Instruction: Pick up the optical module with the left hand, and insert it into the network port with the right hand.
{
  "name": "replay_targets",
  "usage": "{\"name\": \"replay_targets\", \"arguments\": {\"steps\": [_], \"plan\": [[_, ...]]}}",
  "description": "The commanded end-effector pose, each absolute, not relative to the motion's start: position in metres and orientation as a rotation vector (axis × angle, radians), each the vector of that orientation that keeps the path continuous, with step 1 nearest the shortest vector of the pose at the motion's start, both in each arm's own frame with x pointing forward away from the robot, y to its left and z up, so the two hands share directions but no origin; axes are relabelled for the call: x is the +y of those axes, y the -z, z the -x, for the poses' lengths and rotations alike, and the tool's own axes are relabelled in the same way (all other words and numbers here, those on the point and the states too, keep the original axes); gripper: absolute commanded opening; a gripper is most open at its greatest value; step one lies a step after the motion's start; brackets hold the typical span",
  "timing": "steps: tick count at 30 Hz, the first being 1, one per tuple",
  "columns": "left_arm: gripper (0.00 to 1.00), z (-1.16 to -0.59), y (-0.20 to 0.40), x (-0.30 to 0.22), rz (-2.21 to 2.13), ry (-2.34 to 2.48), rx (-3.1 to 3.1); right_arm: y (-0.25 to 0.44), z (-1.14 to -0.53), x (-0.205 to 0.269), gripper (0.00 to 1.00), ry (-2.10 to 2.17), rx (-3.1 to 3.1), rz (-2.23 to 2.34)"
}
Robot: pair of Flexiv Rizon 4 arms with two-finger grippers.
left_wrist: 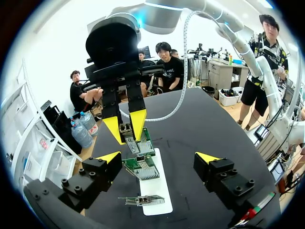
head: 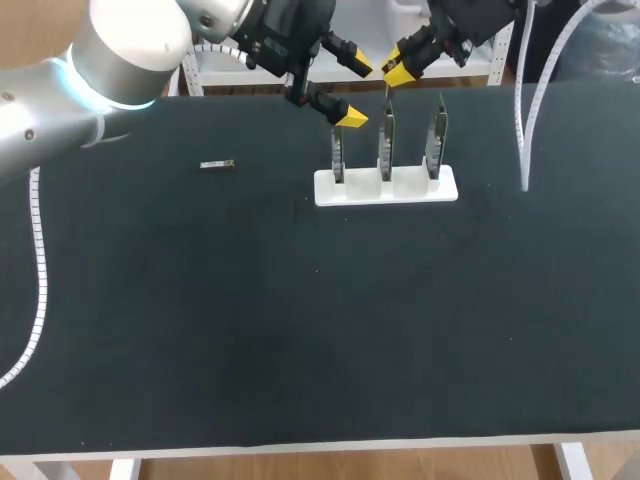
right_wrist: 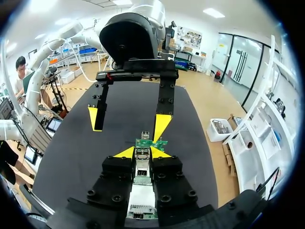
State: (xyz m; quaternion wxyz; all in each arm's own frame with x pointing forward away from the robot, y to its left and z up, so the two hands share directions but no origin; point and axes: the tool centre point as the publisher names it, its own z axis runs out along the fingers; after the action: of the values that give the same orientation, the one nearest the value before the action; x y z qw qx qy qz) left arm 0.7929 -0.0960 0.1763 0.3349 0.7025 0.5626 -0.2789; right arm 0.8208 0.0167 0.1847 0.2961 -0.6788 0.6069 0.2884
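While left fingers (head: 350, 118) hover spread over the white rack (head: 420, 190), right fingers (head: 398, 72) clamp the optical module (right_wrist: 142, 154).

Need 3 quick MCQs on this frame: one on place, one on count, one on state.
1. Where is the loose module relative to the white holder?
A) inside it
B) on the table, to its left
C) on top of it

2. How many boards stand in the white holder?
A) two
B) three
C) four

3. How do the left jaws stand?
A) open
B) shut on a board
C) shut on the loose module

Key:
1 B: it lies alone on the black table.
2 B: three stand upright in a row.
3 A: the yellow tips are wide apart and grip nothing.
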Motion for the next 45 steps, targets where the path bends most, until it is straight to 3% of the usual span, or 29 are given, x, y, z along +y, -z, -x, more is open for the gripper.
{"name": "replay_targets", "arguments": {"steps": [1,45], "plan": [[1.0,-0.793,-0.177,-0.096,-1.836,0.725,1.468,-0.183,-0.818,0.016,0.0,-0.761,1.621,1.795],[1.0,-0.793,-0.177,-0.096,-1.836,0.725,1.468,-0.165,-0.816,0.013,0.0,-0.765,1.687,1.751]]}}
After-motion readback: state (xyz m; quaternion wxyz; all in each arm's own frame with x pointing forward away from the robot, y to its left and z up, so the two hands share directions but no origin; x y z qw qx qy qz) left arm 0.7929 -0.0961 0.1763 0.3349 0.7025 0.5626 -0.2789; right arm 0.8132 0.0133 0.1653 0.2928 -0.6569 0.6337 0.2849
